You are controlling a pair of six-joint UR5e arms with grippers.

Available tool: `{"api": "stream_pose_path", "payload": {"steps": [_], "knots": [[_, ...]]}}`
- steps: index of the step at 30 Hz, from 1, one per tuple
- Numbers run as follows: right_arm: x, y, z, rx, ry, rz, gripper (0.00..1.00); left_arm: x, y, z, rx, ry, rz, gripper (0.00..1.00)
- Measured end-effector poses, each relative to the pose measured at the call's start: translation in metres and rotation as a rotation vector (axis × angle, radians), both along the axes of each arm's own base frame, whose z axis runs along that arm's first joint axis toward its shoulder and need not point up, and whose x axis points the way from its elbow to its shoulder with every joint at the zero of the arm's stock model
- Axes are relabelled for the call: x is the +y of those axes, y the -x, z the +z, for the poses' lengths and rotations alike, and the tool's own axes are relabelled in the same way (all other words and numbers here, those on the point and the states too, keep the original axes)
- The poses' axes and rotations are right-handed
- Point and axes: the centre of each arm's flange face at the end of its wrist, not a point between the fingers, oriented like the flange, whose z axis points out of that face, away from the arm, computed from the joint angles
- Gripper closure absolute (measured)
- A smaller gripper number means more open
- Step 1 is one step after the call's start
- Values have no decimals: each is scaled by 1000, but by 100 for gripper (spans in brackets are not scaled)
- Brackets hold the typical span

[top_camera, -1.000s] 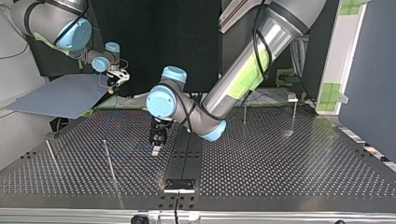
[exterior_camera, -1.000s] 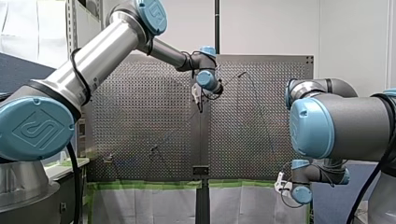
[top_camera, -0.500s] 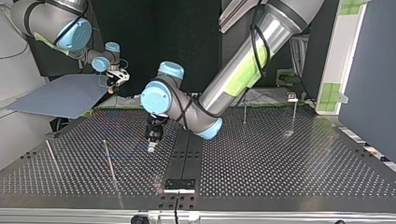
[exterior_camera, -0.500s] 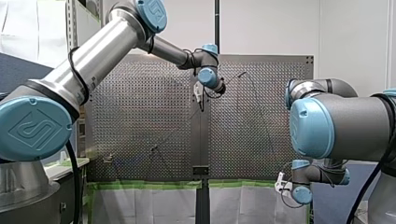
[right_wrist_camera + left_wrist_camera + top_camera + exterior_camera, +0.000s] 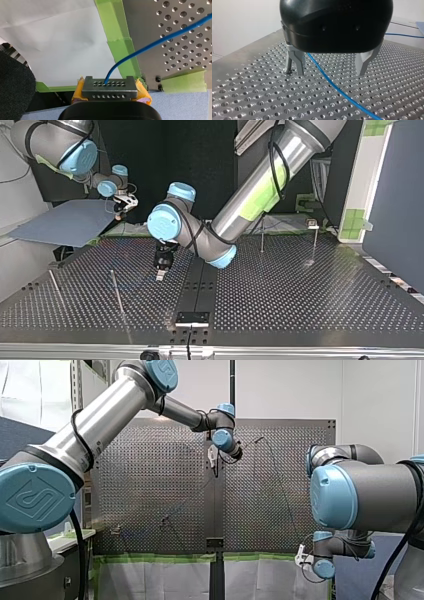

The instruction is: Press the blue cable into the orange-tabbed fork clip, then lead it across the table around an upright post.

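Fingers (image 5: pixel 298 62) of left gripper (image 5: pixel 330 73): spread, straddling blue cable (image 5: pixel 332 85), no grip on it. Cable lying along counter (image 5: pixel 249 82), running on ahead. Upright post (image 5: pixel 288 62) just beside one finger; placement judged as lining up to lead cable around it. Right gripper (image 5: pixel 109 87): yellow pads pinching cable end beyond counter edge, likely as anchor.

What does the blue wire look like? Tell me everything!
The blue cable is thin and bendy-looking. It is pinched in my right gripper, between yellow pads, and curves out over the perforated table. Farther along it passes loose between the open metal fingers of my left gripper, slanting down toward the table.
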Motion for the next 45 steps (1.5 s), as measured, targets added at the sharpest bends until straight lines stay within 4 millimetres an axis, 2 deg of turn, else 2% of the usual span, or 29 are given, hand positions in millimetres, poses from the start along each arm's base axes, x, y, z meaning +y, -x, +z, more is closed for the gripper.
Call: {"api": "stream_pose_path", "payload": {"steps": [20, 45], "knots": [[0, 0, 0, -9, -5, 25, 100, 1, 9, 7, 18, -15, 3, 0], [1, 0, 0, -8, -8, 31, 100, 1, 9, 8, 17, -14, 5, 0]]}}
